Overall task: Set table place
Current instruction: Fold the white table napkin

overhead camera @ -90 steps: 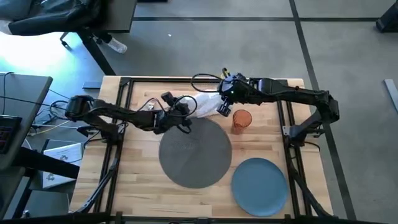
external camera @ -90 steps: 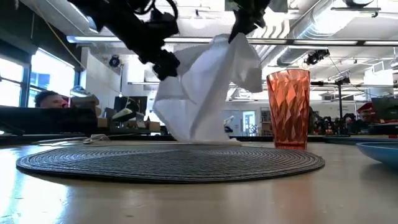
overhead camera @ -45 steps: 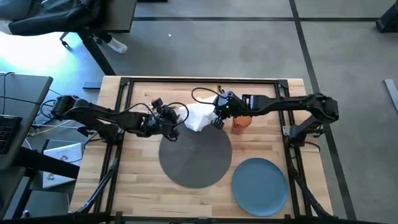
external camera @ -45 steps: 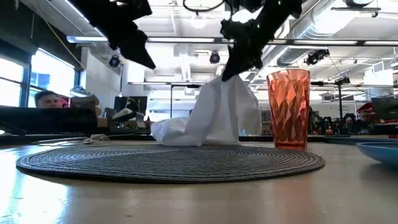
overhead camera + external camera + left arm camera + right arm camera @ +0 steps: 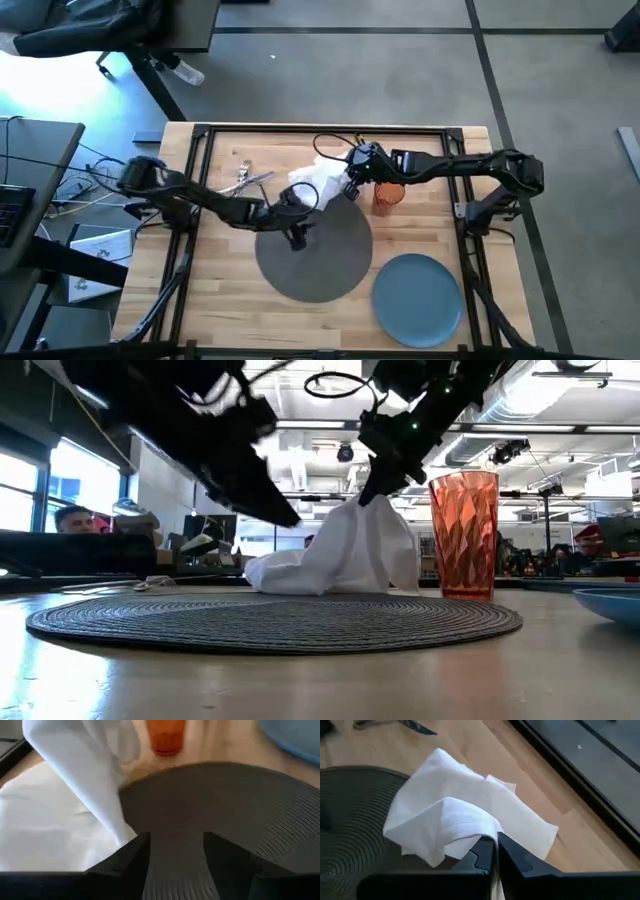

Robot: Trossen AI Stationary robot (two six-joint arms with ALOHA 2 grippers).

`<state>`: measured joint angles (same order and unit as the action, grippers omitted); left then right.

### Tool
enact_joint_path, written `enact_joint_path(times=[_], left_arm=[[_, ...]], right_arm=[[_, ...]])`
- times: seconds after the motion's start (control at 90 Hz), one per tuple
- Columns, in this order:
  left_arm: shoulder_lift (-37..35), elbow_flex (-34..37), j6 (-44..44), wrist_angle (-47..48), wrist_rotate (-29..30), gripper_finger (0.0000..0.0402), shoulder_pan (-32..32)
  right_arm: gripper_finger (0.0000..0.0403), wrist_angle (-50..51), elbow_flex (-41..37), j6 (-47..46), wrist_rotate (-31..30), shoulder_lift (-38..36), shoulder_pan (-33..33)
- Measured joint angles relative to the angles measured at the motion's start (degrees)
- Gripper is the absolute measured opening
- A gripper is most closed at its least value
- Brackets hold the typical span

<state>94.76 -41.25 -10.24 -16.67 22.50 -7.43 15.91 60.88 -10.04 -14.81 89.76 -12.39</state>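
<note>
**L gripper now over the mat, napkin slumped at its far edge**

Since half a sec ago your left gripper [image 5: 296,238] has swung from beside the napkin [image 5: 318,183] to above the placemat [image 5: 312,246], roughly 10 o'clock on the mat seen from overhead. Its fingers [image 5: 122,860] are spread w/ nothing between them, only mat weave showing in the gap.

Your right gripper [image 5: 350,186] is pinched on the napkin's upper fold, fingers [image 5: 517,854] pressed together w/ cloth caught between. The napkin has sagged lower vs a sec ago; most of it lies on the table [image 5: 215,300], one corner draped on the mat's rim at 12 o'clock.

Placemat sits flat mid-table. Orange tumbler [image 5: 388,194] stands upright just off the mat at 2 o'clock, beside the right gripper. Blue plate [image 5: 417,285] lies at 4 o'clock from the mat, edges close. Cutlery [image 5: 247,180] lies at 10 o'clock, well clear of the mat.
</note>
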Motion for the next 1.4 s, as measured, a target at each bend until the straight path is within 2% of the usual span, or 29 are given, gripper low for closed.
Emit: enact_joint_path(times=[0.156, 0.278, 0.467, 0.533, 0.689, 0.822, 0.9, 0.978, 1.111, 1.233, 1.4], left_arm=[[7.0, -3.8, -0.6, 0.5, -1.6, 0.0168, 2.5], [9.3, -5.8, -1.1, 0.6, -3.0, 0.0168, 4.2], [9.5, -6.4, -0.2, 3.3, 5.5, 0.0168, 6.7], [9.5, -6.3, -0.6, 4.7, 6.2, 0.0168, 8.0], [9.5, -6.3, -0.6, 4.3, 1.3, 0.0168, 10.4], [10.9, -6.4, 0.7, 2.0, -7.6, 0.0168, 11.4], [12.4, -6.3, 0.9, 1.2, -10.2, 0.0168, 11.3], [13.8, -6.4, 0.8, -0.1, -9.3, 0.0168, 11.2], [14.9, -6.4, -0.5, -0.5, -3.0, 0.0165, 11.0], [14.6, -6.4, -0.2, -0.3, -2.9, 0.0130, 11.1], [13.3, -6.3, 0.7, 0.7, -3.1, 0.0026, 10.6]], right_arm=[[0.0000, 0.0, 0.0, 0.2, 0.0, 0.0, 0.0], [0.0000, 0.0, 0.0, 0.7, 0.0, 0.0, 0.0], [0.0000, 0.1, 0.0, 0.7, 0.0, 0.0, 0.0], [0.0000, 0.1, 0.0, 0.6, 0.0, 0.0, 0.2], [0.0000, 0.1, 0.0, 0.3, 0.0, 0.0, 0.4], [0.0000, 0.1, 0.0, -0.2, 0.0, 0.0, 0.4], [0.0000, 0.1, 0.0, -0.4, -0.1, 0.0, 0.4], [0.0000, 0.1, 0.0, -0.4, -1.4, 0.0, 0.5], [0.0000, 0.1, 0.0, -0.2, -2.2, 0.0, 0.8], [0.0000, 0.2, 0.0, -0.1, -2.1, 0.0, 0.9], [0.0000, 0.5, 0.0, 0.0, -1.9, 0.0, 0.9]])
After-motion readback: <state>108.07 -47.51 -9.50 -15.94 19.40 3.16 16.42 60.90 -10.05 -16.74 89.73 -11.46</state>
